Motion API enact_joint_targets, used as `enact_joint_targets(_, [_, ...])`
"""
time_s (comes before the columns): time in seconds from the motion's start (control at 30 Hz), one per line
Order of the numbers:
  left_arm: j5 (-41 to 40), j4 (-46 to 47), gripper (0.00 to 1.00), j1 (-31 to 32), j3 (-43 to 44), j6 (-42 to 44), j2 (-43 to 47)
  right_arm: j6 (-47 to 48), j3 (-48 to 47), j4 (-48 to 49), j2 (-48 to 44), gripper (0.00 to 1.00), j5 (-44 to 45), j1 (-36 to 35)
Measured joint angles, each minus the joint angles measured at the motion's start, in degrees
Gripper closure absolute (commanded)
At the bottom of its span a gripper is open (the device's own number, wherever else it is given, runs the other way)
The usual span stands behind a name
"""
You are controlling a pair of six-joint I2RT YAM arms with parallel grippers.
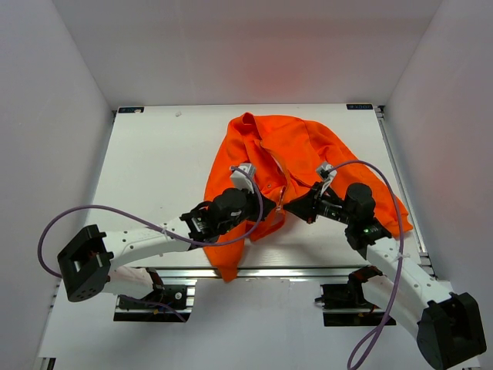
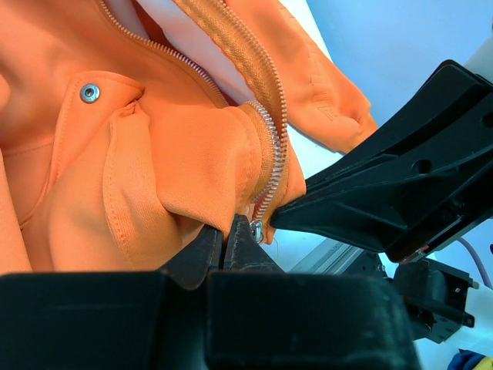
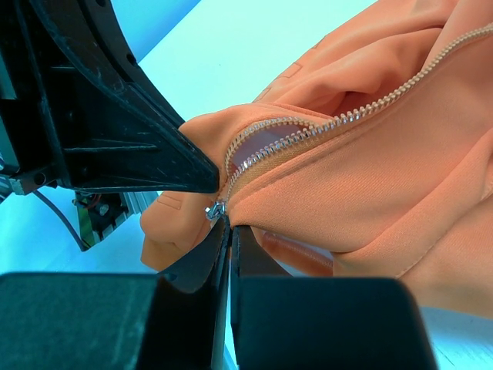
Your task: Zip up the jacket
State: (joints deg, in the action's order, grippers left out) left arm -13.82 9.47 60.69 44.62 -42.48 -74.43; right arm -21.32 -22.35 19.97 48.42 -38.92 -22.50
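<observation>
The orange jacket lies on the white table, front up, its pale zipper open along most of its length. Both grippers meet at its bottom hem. My left gripper is shut on the hem fabric just left of the zipper's lower end. My right gripper is shut on the hem fabric on the other side. The metal zipper slider sits at the bottom between the two grippers and also shows in the left wrist view. A flap pocket with a snap is near the left gripper.
White walls enclose the table on three sides. An aluminium rail runs along the near edge. Purple cables loop from both arms. One sleeve hangs over the near edge; another lies beside the right arm.
</observation>
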Motion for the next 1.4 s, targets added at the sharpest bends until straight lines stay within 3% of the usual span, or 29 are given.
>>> enact_joint_targets(0.3, [-1.79,-0.37,1.0,1.03,0.13,-0.02,-0.13,-1.75,0.98,0.68,-1.14,1.0,2.25,-0.02])
enact_joint_targets(1.03, [-3.43,-2.45,1.0,1.75,3.56,0.68,-3.26,-11.13,7.26,14.69,-2.36,1.0,5.95,0.0])
enact_joint_targets(1.4, [0.59,-3.52,1.0,2.08,3.76,2.36,-3.32,-5.64,6.69,6.6,-4.24,1.0,10.36,-0.11])
